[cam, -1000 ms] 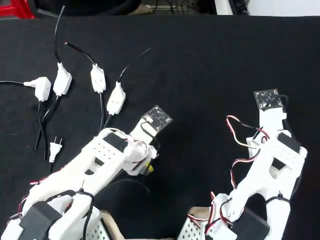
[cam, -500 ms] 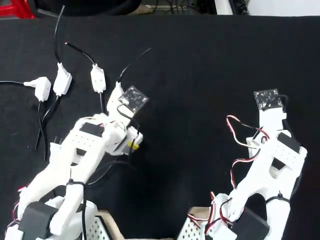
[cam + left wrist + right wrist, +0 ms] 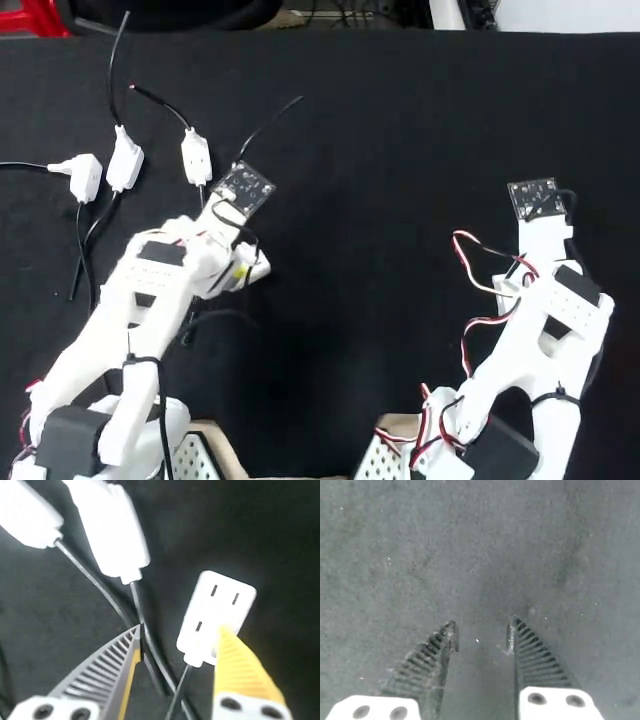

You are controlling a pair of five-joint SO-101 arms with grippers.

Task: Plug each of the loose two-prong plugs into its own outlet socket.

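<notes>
Hovering over the socket cluster at the table's (image 3: 400,150) 10 o'clock corner, my left gripper (image 3: 180,630) is partly open and holds nothing.

**Target.** In the left wrist view an outlet socket (image 3: 217,615) lies slots-up on the black cloth. One end is tucked under the tip of the yellow finger (image 3: 240,670). It is well apart from the grey finger (image 3: 112,665).

**Long axis.** The socket's length runs roughly along the gripper's reach, slightly skewed. I judge that a closing stroke would bear on its narrow width.

**Offset.** The socket sits off-centre, toward the yellow side of the gap. A black cable (image 3: 150,655) takes the middle of the gap, just beside the grey finger. As I read it, the coming move turns on shifting the gap sideways until both fingers flank the white body. Closing from here would likely pinch the cable or ride up over the socket.

**Neighbours.** In the high view the nearest neighbouring socket (image 3: 196,157) lies at about 11 o'clock from the left wrist, near but not touching.

**Other arm.** My right gripper (image 3: 481,623) is parted narrowly over bare cloth at the table's 3 o'clock side and grips nothing. It is well apart from every socket, so the left arm (image 3: 150,290) is plainly the nearer one.
</notes>
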